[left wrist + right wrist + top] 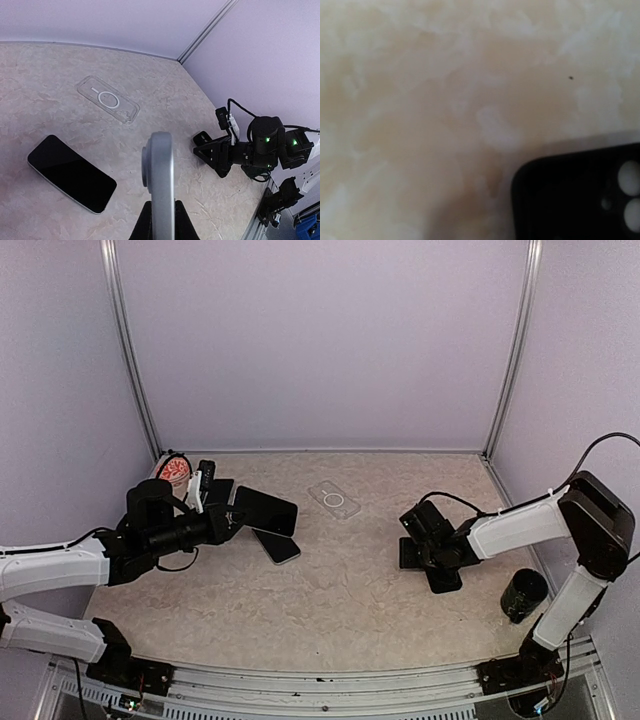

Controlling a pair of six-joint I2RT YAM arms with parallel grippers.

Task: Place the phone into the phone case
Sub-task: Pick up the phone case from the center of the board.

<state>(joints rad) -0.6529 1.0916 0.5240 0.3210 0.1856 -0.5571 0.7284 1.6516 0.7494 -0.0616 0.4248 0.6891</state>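
Phone lifted, casing not yet begun.
Left pincer (161,221) clamps the phone (161,170) edge-up above the surface at 9 o'clock. Right pincer (432,545) sits low over the black case (575,195) at 3 o'clock, width unclear. Next, probably: steady case, align phone.

The overhead camera looks down from behind the arms over the whole beige mottled tabletop (350,590). The left wrist camera looks low across it, past an upright silver-edged phone (161,185), and shares the clear plastic phone case (335,500) (107,99) with the overhead view. The right wrist camera sits very close and blurred, on what seems to be a black case corner (575,200).
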